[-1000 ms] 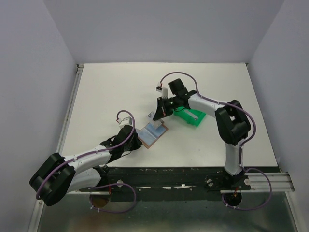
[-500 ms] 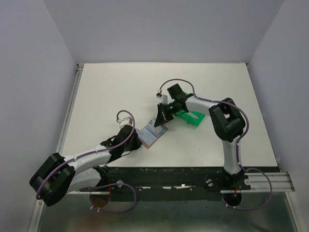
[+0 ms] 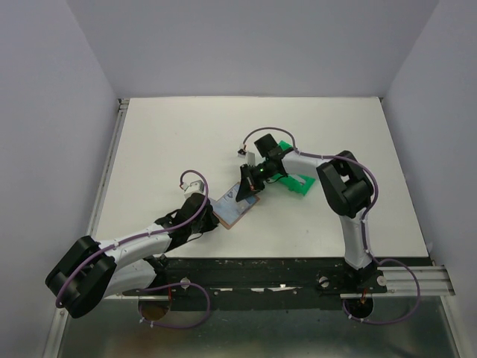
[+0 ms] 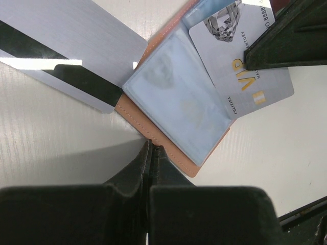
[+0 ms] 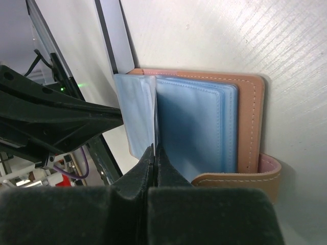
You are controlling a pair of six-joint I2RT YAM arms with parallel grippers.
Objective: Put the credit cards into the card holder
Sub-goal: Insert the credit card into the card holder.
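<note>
The card holder (image 3: 233, 210) lies open on the desk (image 3: 171, 142), just ahead of both arms and between them, with its clear sleeve (image 4: 179, 107) facing up. The left claw (image 4: 151, 149) is pinched tight on the holder's near leather edge and seems to be steadying it. The right claw (image 5: 154, 152) is also closed narrow, and appears to grip 1 card, the pale VIP card (image 4: 245, 87), by one end. From the left wrist that card overlaps the far side of the holder, partly on the sleeve and partly out over the desk. From the right wrist it shows only as a thin edge running straight away from the fingertips, along the sleeves' own length.

The next move depends on that line-up: the sleeve stack lies directly ahead of the right claw, with the card's long axis pointing into it. The right arm is the one placed to push the card in, while the left holds the leather in place.

A 2nd card with a dark stripe (image 4: 61, 46) lies flat beside the holder on the left arm's side, 1 end resting on top of the leather edge. The green bin (image 3: 297, 183) sits behind the right claw
</note>
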